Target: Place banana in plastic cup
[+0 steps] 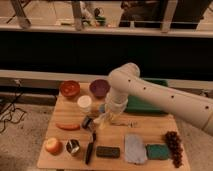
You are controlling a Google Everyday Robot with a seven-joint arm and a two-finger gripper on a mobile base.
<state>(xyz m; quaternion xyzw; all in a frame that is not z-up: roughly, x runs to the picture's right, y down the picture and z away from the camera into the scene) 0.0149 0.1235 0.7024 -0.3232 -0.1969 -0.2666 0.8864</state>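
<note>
- While the claw [106, 116] hangs low at frame centre above the tabletop [60, 150], I cannot tell its grip.
- Banana [101, 121] is at the claw, not yet in the cup.
- Cup [103, 107] stands just behind; placing remains.

floor [27, 132]: pale and speckled, black cables [7, 107] trailing at the left
table [155, 131]: light wood top
behind it: pale ledge [45, 77], dark wall panel [60, 52] above
up top: metal posts [77, 15], brighter there
</note>
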